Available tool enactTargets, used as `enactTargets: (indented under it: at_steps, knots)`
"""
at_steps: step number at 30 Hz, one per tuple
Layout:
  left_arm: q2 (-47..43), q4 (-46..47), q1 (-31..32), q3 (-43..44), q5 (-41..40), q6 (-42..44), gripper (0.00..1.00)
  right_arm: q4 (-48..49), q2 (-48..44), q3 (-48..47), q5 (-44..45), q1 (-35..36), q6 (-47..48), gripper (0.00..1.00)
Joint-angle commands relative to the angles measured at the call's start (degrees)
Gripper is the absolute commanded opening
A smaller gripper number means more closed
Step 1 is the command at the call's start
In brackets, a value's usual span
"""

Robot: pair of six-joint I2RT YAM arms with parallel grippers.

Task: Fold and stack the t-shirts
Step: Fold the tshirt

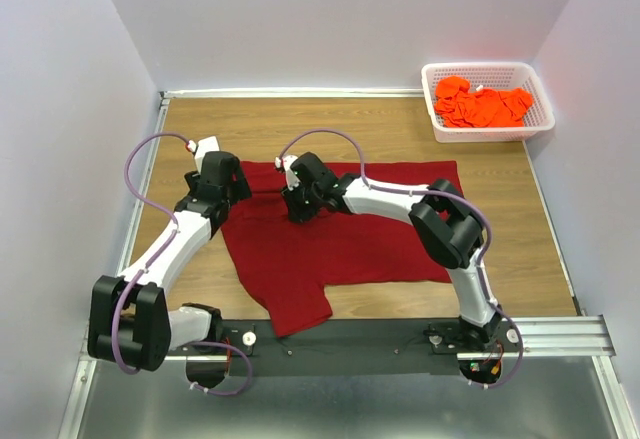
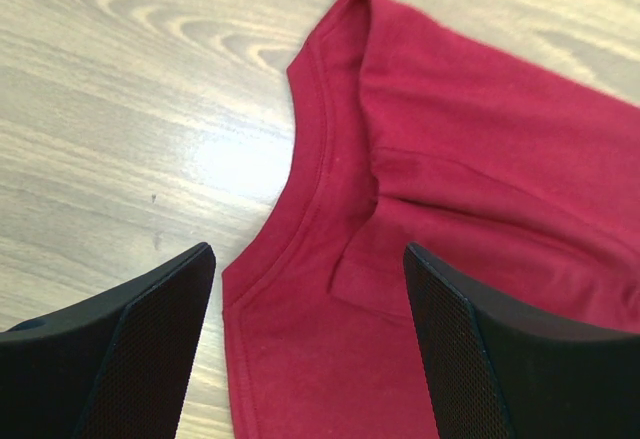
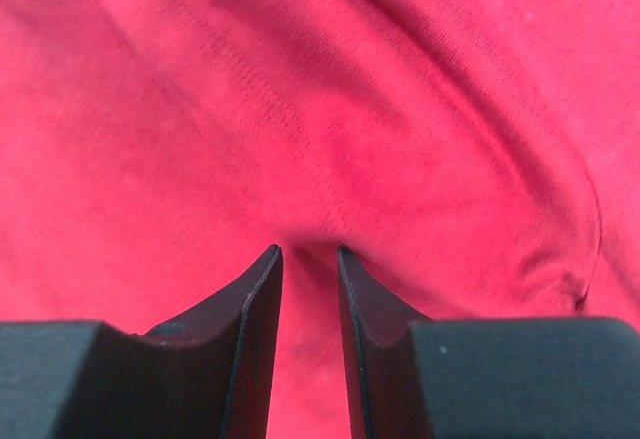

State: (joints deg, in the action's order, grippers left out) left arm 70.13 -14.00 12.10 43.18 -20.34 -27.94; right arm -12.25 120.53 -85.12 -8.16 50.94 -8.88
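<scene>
Maroon t-shirt [image 1: 340,244] lies spread on the wooden counter [image 1: 400,124] between the two robot arms, its cloth rumpled, with one flap running down toward the black rail at the near edge. The right claw [image 3: 310,251] is pressed down near the far edge of the shirt, toward its left half. Its fingers [image 3: 255,329] are drawn close together but not yet closed on a small raised pucker of the red cloth at their tips. The left claw [image 2: 310,259] hangs over the shirt's far left corner with its jaws wide apart and nothing between them. Below it, the ribbed neckband [image 2: 318,149] curves along the cloth's edge, where maroon fabric meets bare wood. One left finger stands above the counter and the other above the shirt. In the far right corner of the counter, well apart from both arms, a white mesh basket [image 1: 440,131] holds a heap of bright orange t-shirts [image 1: 485,104].
</scene>
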Motion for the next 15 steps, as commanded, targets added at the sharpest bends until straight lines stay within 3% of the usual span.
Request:
enactTargets:
  at_steps: [1, 15]
  knots:
    - [-1.57, 3.54, -0.14, -1.51, -1.10, -0.80, 0.84, 0.30, 3.04, -3.64, 2.09, -0.05, 1.24, 0.36]
    - [-1.14, 4.77, -0.14, -1.78, 0.21, -0.36, 0.84, 0.21, 5.06, -6.81, 14.13, -0.14, 4.40, 0.40]
